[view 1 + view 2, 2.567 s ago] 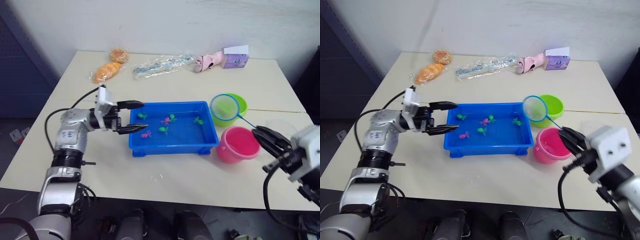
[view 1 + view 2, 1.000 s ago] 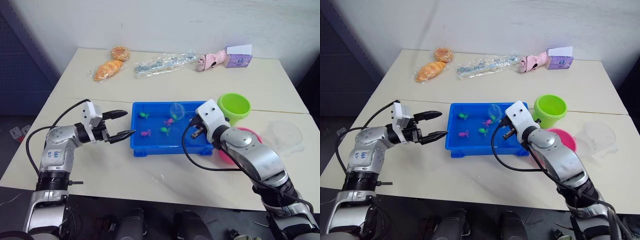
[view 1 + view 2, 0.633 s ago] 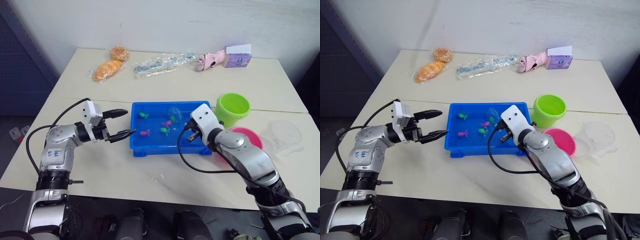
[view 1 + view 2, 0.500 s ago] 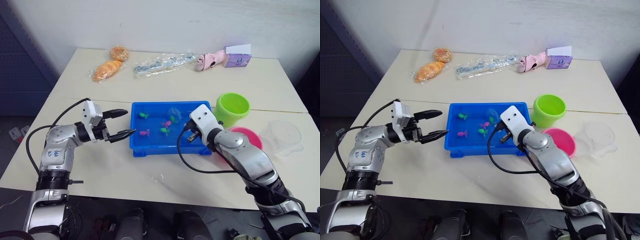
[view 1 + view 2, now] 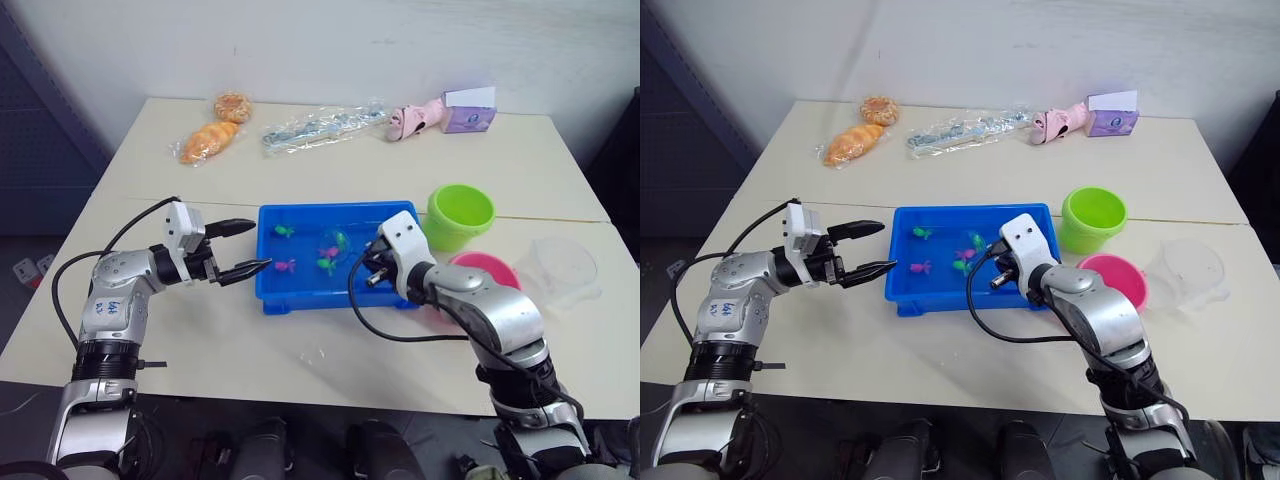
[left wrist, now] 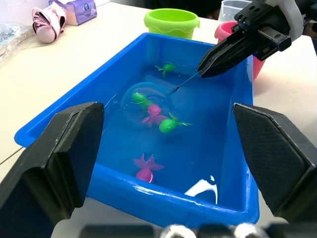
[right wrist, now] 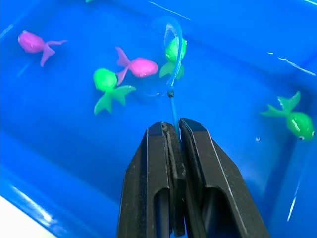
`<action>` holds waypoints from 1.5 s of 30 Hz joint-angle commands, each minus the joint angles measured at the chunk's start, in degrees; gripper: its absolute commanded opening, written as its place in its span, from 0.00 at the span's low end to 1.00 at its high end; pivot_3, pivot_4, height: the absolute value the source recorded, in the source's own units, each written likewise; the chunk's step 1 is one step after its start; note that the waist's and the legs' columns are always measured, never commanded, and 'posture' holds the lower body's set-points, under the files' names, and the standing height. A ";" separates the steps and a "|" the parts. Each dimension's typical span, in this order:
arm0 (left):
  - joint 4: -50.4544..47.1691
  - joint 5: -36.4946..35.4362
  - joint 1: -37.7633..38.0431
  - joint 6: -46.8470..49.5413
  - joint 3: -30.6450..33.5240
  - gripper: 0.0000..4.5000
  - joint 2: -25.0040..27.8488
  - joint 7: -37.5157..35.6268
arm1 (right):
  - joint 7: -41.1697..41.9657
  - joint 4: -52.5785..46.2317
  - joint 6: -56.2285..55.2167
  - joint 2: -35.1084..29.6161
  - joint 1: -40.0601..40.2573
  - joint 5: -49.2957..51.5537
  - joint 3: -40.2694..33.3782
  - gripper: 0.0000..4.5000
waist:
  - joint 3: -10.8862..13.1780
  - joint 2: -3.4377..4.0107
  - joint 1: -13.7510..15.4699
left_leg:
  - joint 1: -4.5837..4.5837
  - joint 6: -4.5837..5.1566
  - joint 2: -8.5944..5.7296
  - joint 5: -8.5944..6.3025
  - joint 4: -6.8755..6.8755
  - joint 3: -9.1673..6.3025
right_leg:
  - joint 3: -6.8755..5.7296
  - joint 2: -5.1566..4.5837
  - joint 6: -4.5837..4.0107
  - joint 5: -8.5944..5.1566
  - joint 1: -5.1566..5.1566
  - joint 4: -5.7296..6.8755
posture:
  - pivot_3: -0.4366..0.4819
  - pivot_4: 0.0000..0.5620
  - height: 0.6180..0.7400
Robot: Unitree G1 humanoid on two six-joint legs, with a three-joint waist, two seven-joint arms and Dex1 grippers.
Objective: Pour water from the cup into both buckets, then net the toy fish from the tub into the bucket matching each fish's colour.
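The blue tub (image 5: 330, 298) holds water and several tiny green and pink toy fish. My right gripper (image 7: 174, 128) is shut on the net's thin handle (image 7: 172, 110) over the tub's right part. The net's blue hoop (image 7: 171, 47) is dipped in the water, with a green fish (image 7: 177, 49) at it and a pink fish (image 7: 141, 66) beside it; I cannot tell whether the green one is inside the mesh. My left gripper (image 5: 260, 244) hangs open just left of the tub. The green bucket (image 5: 461, 215), pink bucket (image 5: 487, 272) and clear cup (image 5: 565, 268) stand to the right.
Along the table's far side lie bagged bread (image 5: 210, 141), a round bun (image 5: 233, 105), a clear plastic bag (image 5: 318, 128), a pink toy (image 5: 415, 120) and a purple box (image 5: 470, 112). Bare tabletop stretches in front of the tub.
My right arm swung in from the right, carrying the net from above the green bucket down into the tub's water. The left gripper drew back slightly from the tub's rim and stayed open.
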 commanded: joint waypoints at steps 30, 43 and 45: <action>-1.79 -0.43 0.09 -0.68 -0.20 0.99 0.18 -0.17 | -4.21 -6.20 24.46 16.28 -5.93 9.96 -28.34 0.00 | 0.00 0.00 -0.09 | -0.07 -0.23 -0.02 0.21 -0.80 0.45 | 0.23 0.00 -0.07 0.02 -0.70 0.19 | 0.48 0.27 1.00; -8.70 -4.95 -1.59 4.94 -3.16 0.99 1.64 -7.69 | -5.89 -13.66 24.56 7.43 -1.57 35.96 -42.46 0.00 | 0.00 0.00 -0.03 | -0.12 -0.21 -0.02 0.20 -0.84 0.48 | 0.29 -0.01 -0.07 0.02 -0.71 0.11 | 0.48 0.27 1.00; -9.76 -5.69 -2.33 6.25 -4.07 0.99 2.01 -9.78 | -8.93 -14.23 24.56 5.51 -0.19 42.92 -46.02 0.00 | 0.00 0.00 0.00 | -0.11 -0.21 -0.02 0.20 -0.85 0.47 | 0.28 -0.01 -0.07 0.02 -0.69 0.09 | 0.48 0.27 1.00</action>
